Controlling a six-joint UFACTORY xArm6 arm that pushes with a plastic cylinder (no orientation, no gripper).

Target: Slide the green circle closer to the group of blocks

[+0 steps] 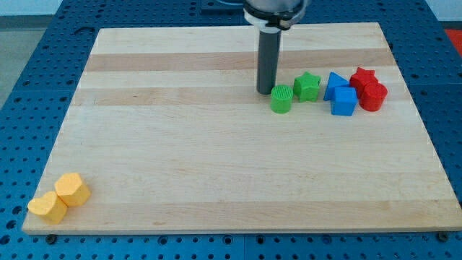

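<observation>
The green circle [281, 99] stands on the wooden board [216, 166] right of centre, near the view's top. My tip [265, 91] is just left of it and slightly above, very close or touching. To the circle's upper right is a green star [307, 86], almost touching it. Further right stand a blue triangle [334, 84], a blue cube [344, 101], a red star [362, 77] and a red cylinder [373, 96], packed together.
A yellow hexagon block [72, 189] and a yellow heart-like block [48, 207] sit at the board's lower left corner. A blue perforated table [36, 58] surrounds the board.
</observation>
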